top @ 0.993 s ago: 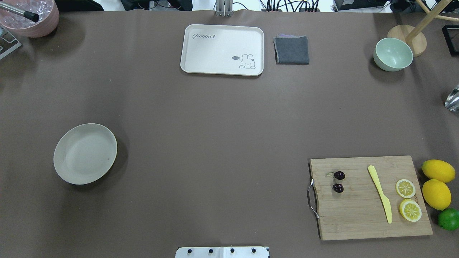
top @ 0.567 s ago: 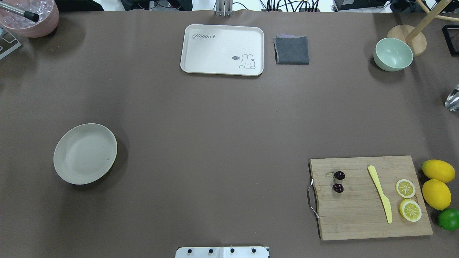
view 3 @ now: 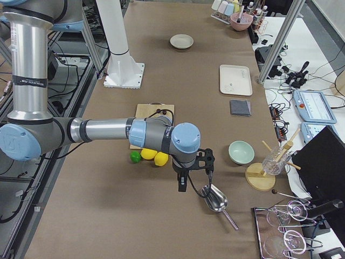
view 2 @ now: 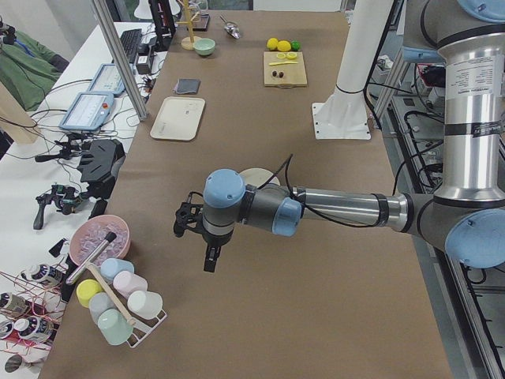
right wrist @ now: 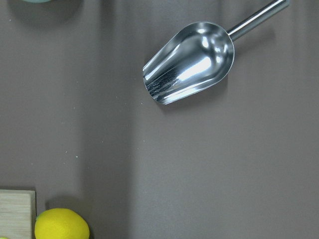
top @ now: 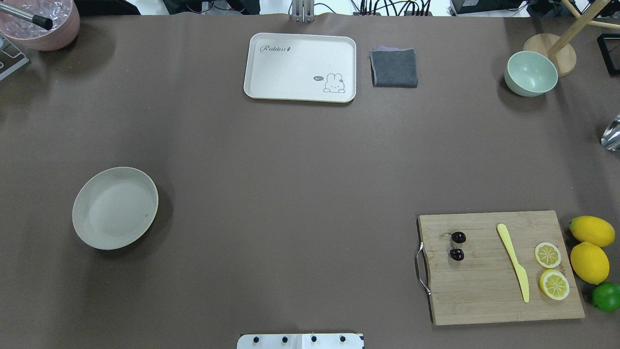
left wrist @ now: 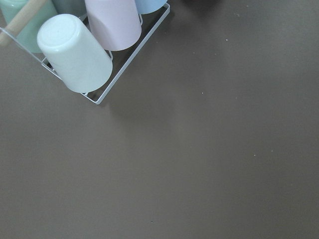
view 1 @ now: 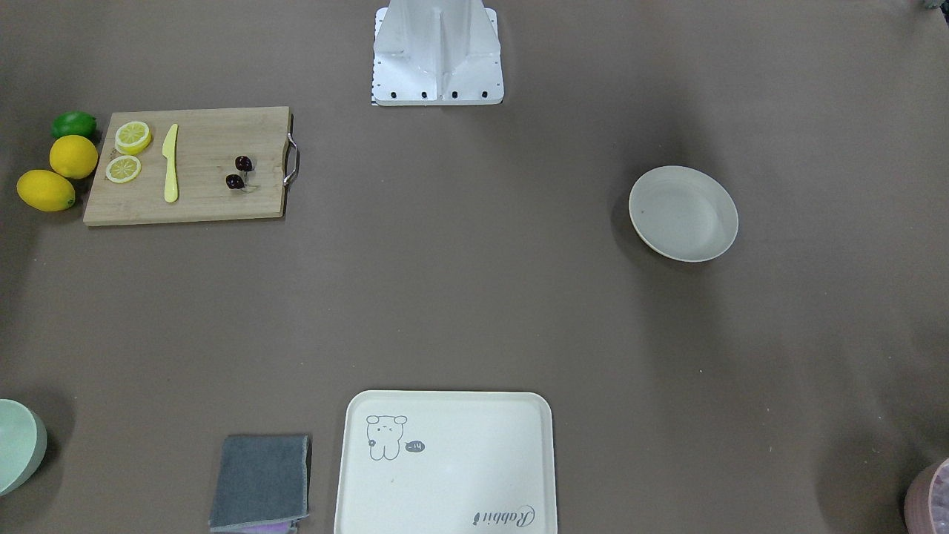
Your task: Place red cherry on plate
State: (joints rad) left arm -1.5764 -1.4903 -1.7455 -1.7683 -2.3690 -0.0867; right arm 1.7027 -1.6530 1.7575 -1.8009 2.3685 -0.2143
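Observation:
The red cherry (top: 457, 246), a pair of tiny dark fruits on thin stems, lies on the wooden cutting board (top: 484, 291) near its handle end at the table's right; it also shows in the front view (view 1: 239, 173). The empty cream plate (top: 115, 208) sits far off at the table's left (view 1: 683, 213). Neither arm reaches into the overhead or front view. My left gripper (view 2: 209, 257) hangs over bare table beyond the plate, near a cup rack. My right gripper (view 3: 182, 183) hangs past the lemons, beside a metal scoop. I cannot tell whether either is open or shut.
On the board lie a yellow knife (top: 512, 261) and two lemon slices (top: 548, 255). Two lemons (top: 589, 262) and a lime (top: 606, 296) sit right of it. A rabbit tray (top: 300, 67), grey cloth (top: 394, 67) and green bowl (top: 531, 73) stand at the back. The scoop (right wrist: 192, 62) lies at the right end.

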